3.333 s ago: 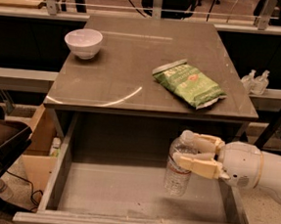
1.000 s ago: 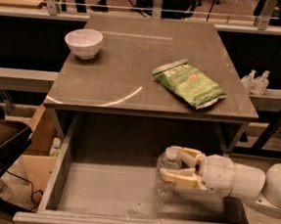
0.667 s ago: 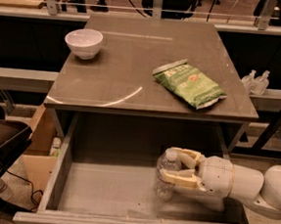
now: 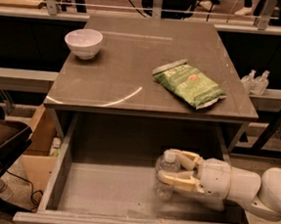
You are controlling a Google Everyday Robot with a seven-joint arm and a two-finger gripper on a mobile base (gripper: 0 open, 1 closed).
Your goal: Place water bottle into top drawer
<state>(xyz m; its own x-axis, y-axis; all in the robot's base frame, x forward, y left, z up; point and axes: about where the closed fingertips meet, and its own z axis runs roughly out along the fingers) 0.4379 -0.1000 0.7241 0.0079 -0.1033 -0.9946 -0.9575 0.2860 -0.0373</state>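
The water bottle [image 4: 164,180], clear with a white cap, stands upright inside the open top drawer [image 4: 99,191], right of its middle. My gripper [image 4: 166,166] reaches in from the right on a white arm. Its beige fingers [image 4: 179,180] wrap around the bottle's upper body, one behind and one in front, shut on it. The bottle's base looks to be at or just above the drawer's grey floor.
On the grey table [image 4: 128,78] above the drawer sit a white bowl [image 4: 83,42] at the back left and a green snack bag [image 4: 188,84] on the right. Two small bottles [image 4: 255,81] stand beyond the table's right edge. A cardboard box [image 4: 35,146] sits left of the drawer.
Since 3.3 s ago the gripper and bottle have moved left and lower into the drawer. Over the last second they have hardly shifted.
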